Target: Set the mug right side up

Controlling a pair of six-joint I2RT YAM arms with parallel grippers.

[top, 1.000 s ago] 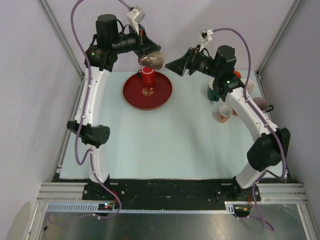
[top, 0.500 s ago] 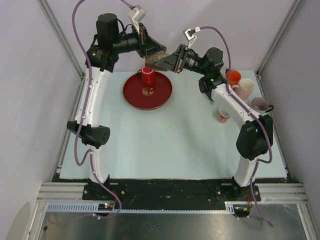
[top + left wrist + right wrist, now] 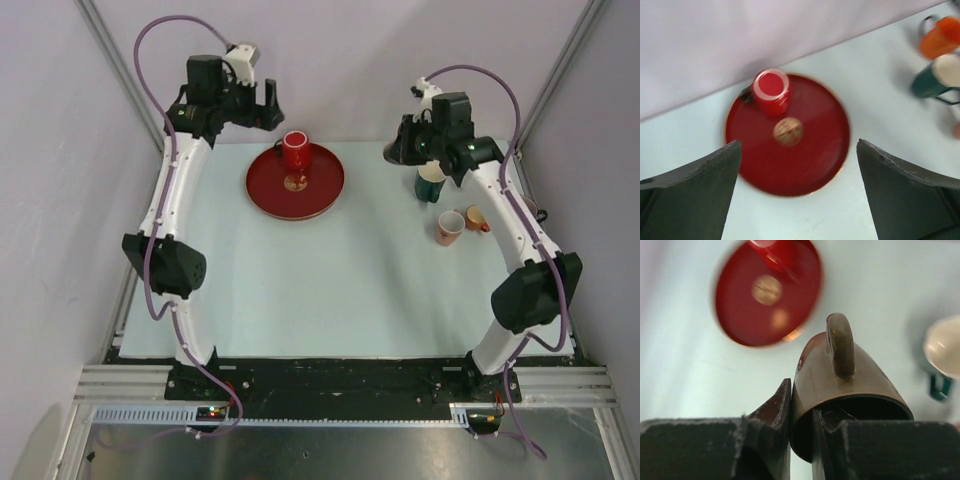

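Right wrist view shows the glossy brown ceramic mug off the tabletop, gripped by the right gripper. One finger is pressed on the outside of the wall and the other sits inside the rim. The mug's mouth faces the camera and its loop handle is uppermost in the picture.

In the top view that gripper hangs over the far right of the pale tabletop, just beside a dark green mug. The brown mug itself is hard to make out there. A pink cup and an orange mug stand nearer the arm bases.

Farther left lies a round red tray carrying a red cup and marked with a small tan round emblem. The left gripper hovers at the tray's far-left side, fingers spread wide and holding nothing.
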